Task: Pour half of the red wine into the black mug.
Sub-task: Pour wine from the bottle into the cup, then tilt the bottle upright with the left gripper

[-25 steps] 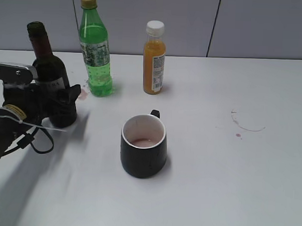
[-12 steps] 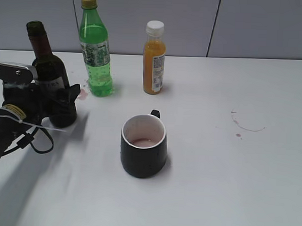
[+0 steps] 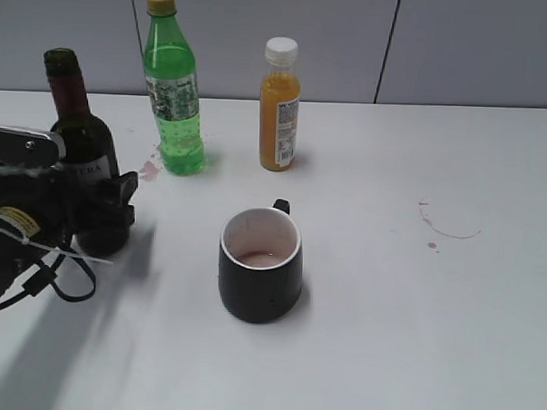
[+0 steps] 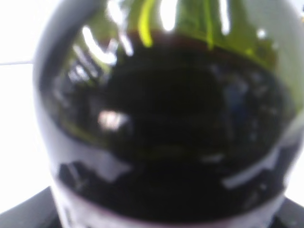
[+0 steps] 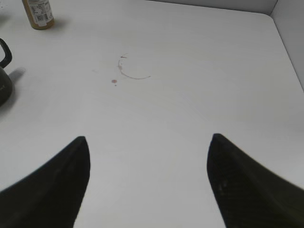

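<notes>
The dark green wine bottle (image 3: 76, 151) with dark red wine and a white label stands upright at the left. My left gripper (image 3: 105, 211) is shut on its lower body, and its base shows below the fingers. In the left wrist view the bottle (image 4: 166, 118) fills the frame, blurred. The black mug (image 3: 260, 263) with a white inside sits in the middle, right of the bottle, with a thin pinkish film at its bottom. Its handle and edge show in the right wrist view (image 5: 4, 71). My right gripper (image 5: 147, 140) is open and empty over bare table.
A bright green plastic bottle (image 3: 174, 92) and an orange juice bottle (image 3: 280, 105) stand at the back, behind the mug. A reddish ring stain (image 3: 445, 229) marks the table at the right and shows in the right wrist view (image 5: 130, 71). A wall runs behind the table.
My left gripper and the wine bottle have shifted slightly left and toward the near side. The mug and the other bottles have not moved.
</notes>
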`<move>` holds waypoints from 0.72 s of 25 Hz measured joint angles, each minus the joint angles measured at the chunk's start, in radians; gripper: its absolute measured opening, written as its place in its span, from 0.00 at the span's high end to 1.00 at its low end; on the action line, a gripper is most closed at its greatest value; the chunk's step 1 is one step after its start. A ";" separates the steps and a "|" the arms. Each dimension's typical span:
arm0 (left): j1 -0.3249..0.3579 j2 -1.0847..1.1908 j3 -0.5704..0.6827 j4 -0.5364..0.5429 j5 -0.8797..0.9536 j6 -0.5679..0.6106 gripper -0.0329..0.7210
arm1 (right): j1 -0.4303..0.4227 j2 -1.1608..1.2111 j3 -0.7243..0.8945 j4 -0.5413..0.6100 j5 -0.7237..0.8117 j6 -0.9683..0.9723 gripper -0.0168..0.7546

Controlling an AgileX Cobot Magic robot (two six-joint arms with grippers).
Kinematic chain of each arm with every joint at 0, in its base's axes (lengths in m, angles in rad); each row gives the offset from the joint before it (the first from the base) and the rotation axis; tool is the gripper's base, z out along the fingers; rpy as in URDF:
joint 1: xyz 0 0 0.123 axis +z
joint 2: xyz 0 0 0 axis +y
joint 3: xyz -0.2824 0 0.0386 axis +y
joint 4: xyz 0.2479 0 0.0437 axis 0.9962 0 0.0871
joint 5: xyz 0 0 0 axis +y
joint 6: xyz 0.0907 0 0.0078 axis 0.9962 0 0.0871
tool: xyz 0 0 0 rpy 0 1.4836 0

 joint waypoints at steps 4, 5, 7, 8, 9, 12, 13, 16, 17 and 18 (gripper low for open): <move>-0.088 -0.040 0.033 -0.103 0.016 0.034 0.25 | 0.000 0.000 0.000 0.000 0.000 0.000 0.22; -0.112 -0.050 0.038 -0.127 0.016 0.037 0.25 | 0.000 0.000 0.000 0.000 0.000 0.000 0.22; -0.163 -0.066 0.046 -0.192 0.017 0.040 0.25 | 0.000 0.000 0.000 0.000 0.000 0.000 0.22; -0.187 -0.073 0.047 -0.229 0.017 0.044 0.25 | 0.000 0.000 0.000 0.000 0.000 0.000 0.22; -0.215 -0.077 0.048 -0.260 0.015 0.050 0.25 | 0.000 0.000 0.000 0.000 0.000 0.000 0.22; -0.299 -0.086 0.048 -0.359 0.018 0.099 0.25 | 0.000 0.000 0.000 0.000 0.001 0.000 0.22; -0.327 -0.089 0.048 -0.390 0.017 0.115 0.25 | 0.000 0.000 0.000 0.000 0.001 0.000 0.22; -0.392 -0.097 0.048 -0.463 0.016 0.137 0.25 | 0.000 0.000 0.000 0.000 0.000 0.000 0.22; -0.409 -0.097 0.048 -0.481 0.016 0.142 0.25 | 0.000 0.000 0.000 0.000 0.000 0.000 0.22; -0.425 -0.100 0.049 -0.499 0.017 0.148 0.25 | 0.000 0.000 0.000 0.000 0.000 0.000 0.22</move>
